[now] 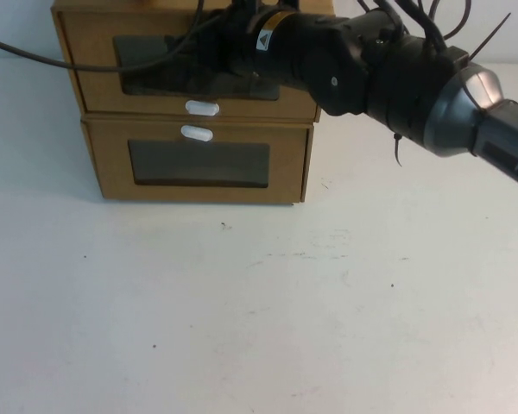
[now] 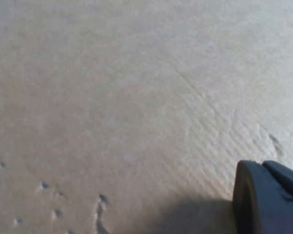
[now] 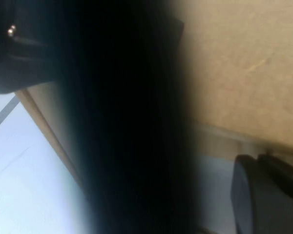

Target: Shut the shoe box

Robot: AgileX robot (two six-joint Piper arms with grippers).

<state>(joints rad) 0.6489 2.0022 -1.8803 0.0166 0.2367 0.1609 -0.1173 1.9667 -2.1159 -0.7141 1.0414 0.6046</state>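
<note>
Two stacked cardboard boxes occupy the upper left of the high view. The shoe box (image 1: 95,52) is the upper one, with its white pull tab (image 1: 202,108) below the window; the lower box (image 1: 198,159) carries it. The right gripper (image 1: 242,39) is at the shoe box front; jaw state cannot be determined. The left gripper (image 2: 268,197) lies against cardboard in its wrist view; state undetermined.

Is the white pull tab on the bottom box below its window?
No, the bottom box has its white tab above the window, in the high view.
</note>
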